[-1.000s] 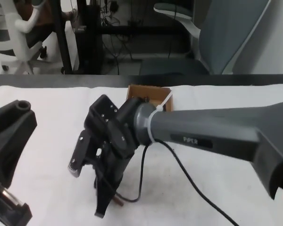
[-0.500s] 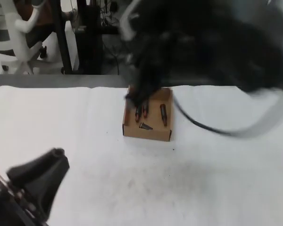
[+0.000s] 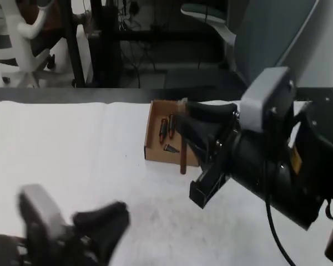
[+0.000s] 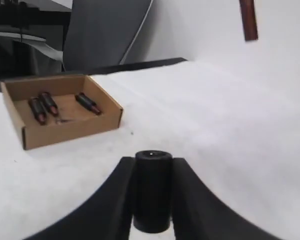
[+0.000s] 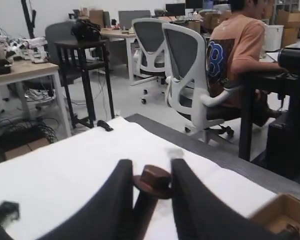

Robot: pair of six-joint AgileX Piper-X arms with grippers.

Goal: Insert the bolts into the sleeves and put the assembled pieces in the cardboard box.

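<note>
My left gripper (image 4: pixel 151 167) is shut on an upright black sleeve (image 4: pixel 151 197), low over the white bench. In the high view this gripper (image 3: pixel 105 221) sits near the front edge. My right gripper (image 5: pixel 151 172) is shut on a brown bolt (image 5: pixel 154 181), pinched just under its head. In the high view that gripper (image 3: pixel 187 132) hangs beside the cardboard box (image 3: pixel 155 152), and the bolt (image 3: pixel 183 162) points down from it. The bolt's shaft (image 4: pixel 248 20) also shows high in the left wrist view. The box (image 4: pixel 70 131) holds several dark assembled pieces (image 4: pixel 45 105).
A white cloth (image 3: pixel 72 149) covers the bench, whose dark far edge (image 3: pixel 55 95) runs across the back. Office chairs (image 5: pixel 190 75), desks and a seated person stand in the room behind. A corner of the box (image 5: pixel 285 212) lies close to the right gripper.
The right arm swung from the front left of the bench, across the box, to the right side with the bolt. The left arm moved from the left edge toward the front centre.
</note>
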